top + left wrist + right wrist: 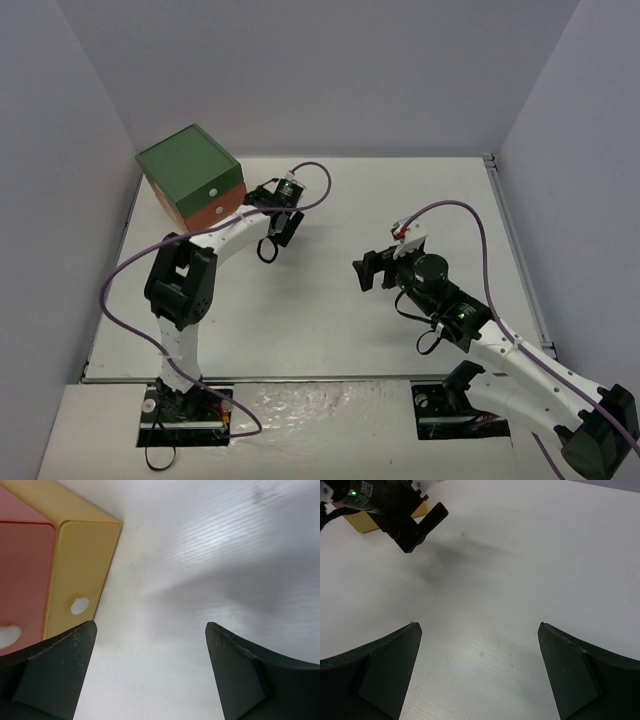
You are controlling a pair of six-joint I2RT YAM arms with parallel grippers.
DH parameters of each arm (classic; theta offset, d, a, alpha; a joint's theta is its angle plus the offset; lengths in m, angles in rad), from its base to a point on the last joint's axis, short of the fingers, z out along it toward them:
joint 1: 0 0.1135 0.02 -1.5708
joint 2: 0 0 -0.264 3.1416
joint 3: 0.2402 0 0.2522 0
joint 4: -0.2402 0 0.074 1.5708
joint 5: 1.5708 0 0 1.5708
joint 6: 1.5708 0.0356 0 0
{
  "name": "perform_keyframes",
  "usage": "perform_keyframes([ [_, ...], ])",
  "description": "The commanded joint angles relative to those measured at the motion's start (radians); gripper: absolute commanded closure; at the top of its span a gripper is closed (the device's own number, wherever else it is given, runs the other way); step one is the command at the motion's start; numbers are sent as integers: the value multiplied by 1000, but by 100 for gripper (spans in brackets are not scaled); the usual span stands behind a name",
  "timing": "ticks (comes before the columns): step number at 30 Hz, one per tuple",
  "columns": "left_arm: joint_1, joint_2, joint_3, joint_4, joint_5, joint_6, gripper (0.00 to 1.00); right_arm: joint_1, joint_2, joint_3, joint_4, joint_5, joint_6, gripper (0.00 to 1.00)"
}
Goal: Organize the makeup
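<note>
- At the far-left corner of the surface (320, 320) stands the green-topped box (190, 180). The left pincer (150, 625) hangs just beside its yellow wall, jaws spread wide and gripping nothing.
- Nearer the middle, the right pincer (479, 625) hovers over bare surface, also fully open and empty.
- First risk, as I judge it: the left pincer is so close to the box that a careless swing would shove or turn the box.
- Second risk: hooking a drawer front (25, 570) by its round knob may drag the whole box along if it is light, instead of sliding the drawer out.
- Third risk: the purple cable (315, 180) loops beside the left wrist and could snag on the box's corner.
- The makeup shows in none of my views, so I cannot describe its look or say where it lies. My guess is that it sits inside the box, whose drawers appear pushed in, but I cannot confirm that from here.
</note>
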Motion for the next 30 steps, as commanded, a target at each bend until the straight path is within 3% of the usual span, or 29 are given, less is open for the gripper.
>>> perform_keyframes([
  [1, -57, -270, 46, -42, 32, -117, 12, -7, -38, 131, -43, 78, 9, 0],
  [5, -54, -453, 28, -102, 0, -169, 11, -9, -62, 227, -146, 186, 8, 0],
  [8, -42, -617, 3, -137, -64, -205, 3, -8, -87, 304, -214, 290, 10, 0],
  [13, 26, -910, -66, -178, -85, -232, 3, -9, -124, 412, -330, 453, -34, 0],
  [18, 68, -1109, -123, -254, -149, -222, 3, -9, -180, 436, -366, 524, -100, 0],
  [30, 70, -1383, -292, -448, -217, -313, 3, -6, -305, 391, -371, 592, -134, 0],
])
